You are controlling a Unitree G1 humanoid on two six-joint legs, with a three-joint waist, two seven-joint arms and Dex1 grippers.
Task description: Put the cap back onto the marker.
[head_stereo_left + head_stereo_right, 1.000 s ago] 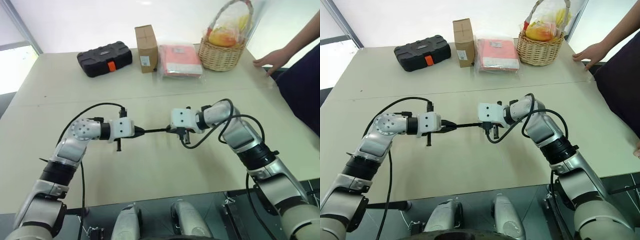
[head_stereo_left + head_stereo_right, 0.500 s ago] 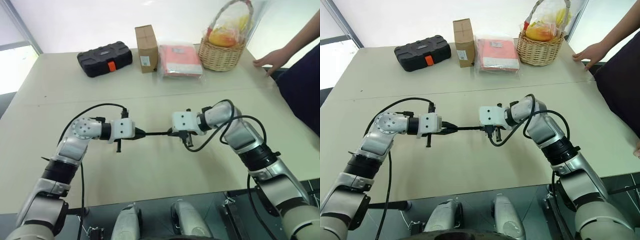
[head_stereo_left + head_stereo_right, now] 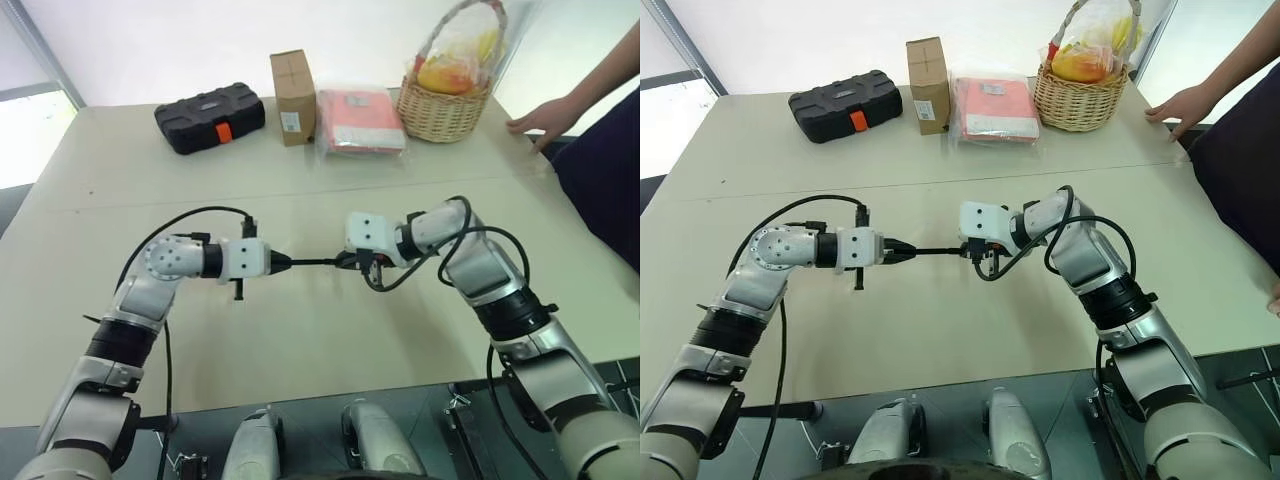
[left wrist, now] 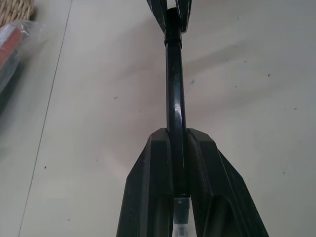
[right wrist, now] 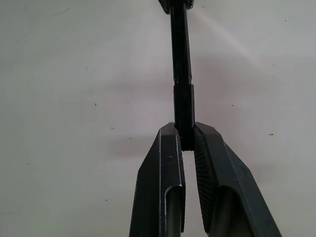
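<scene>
The thin black marker (image 3: 312, 263) hangs level above the table (image 3: 300, 340), stretched between my two grippers. My left gripper (image 3: 280, 264) is shut on the marker's rear part; in the left wrist view the marker (image 4: 175, 98) runs out from between its fingers (image 4: 153, 168). My right gripper (image 3: 347, 262) is shut on the small black cap (image 5: 183, 111). The cap sits in line on the marker's far end (image 5: 180, 44), and a seam shows where the two meet.
At the table's far side stand a black tool case (image 3: 209, 117), a cardboard box (image 3: 292, 97), a red packet in plastic (image 3: 360, 120) and a wicker basket (image 3: 443, 100). A person's hand (image 3: 540, 118) rests at the far right edge.
The hands stayed in place. The marker remains held between the two grippers.
</scene>
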